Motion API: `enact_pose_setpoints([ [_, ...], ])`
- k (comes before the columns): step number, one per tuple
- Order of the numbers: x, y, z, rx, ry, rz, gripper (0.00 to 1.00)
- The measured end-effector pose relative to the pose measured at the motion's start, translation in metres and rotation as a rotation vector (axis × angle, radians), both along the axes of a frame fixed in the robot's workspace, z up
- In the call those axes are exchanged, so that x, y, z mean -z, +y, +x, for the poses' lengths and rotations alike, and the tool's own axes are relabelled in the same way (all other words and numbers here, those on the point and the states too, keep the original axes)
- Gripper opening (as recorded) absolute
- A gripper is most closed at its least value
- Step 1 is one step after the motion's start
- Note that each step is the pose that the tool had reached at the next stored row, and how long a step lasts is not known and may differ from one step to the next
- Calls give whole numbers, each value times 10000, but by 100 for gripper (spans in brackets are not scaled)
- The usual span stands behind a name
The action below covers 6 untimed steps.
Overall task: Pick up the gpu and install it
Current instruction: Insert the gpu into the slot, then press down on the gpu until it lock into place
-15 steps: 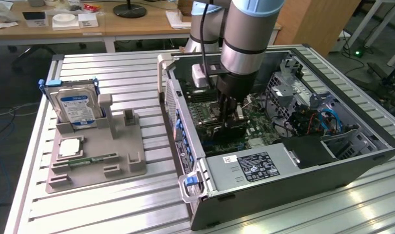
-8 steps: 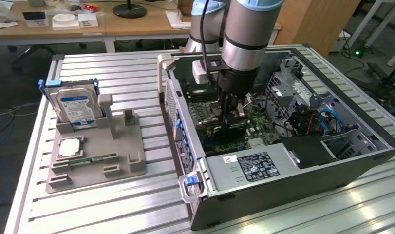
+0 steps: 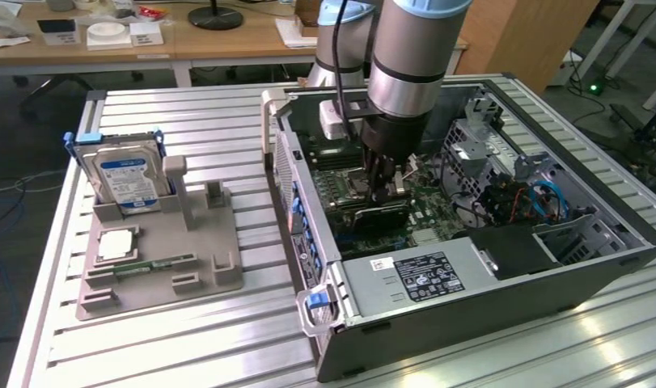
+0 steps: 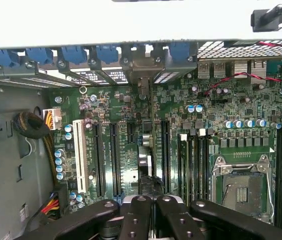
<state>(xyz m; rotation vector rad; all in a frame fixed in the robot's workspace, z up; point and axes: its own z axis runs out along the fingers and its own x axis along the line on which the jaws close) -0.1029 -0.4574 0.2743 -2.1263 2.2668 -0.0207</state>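
Arm comes straight down from above into the open PC case, which lies on its side on the slatted bench. Wrist vertical, hand low over the motherboard.

Hand is closed, fingers pinched together on the top edge of the gpu. In the wrist view the card is seen edge-on: a thin dark strip running from between the fingers up to the rear slot brackets, standing upright over the motherboard's expansion slot area, between the long black slots on one side and another black slot on the other. Can't tell whether its connector is fully seated.

In the exterior view the card reads as a thin black plate, low on the board directly under the hand.

On the exterior view's left, a grey parts holder sits on the bench, well apart from the case, with the hard drive upright in it, a CPU lying flat and a green memory stick beside that.
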Motion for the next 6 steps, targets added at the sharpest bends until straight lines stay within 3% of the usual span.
enact_pose_setpoints([
  [6, 0, 0, 0, 0, -1, 0, 11],
])
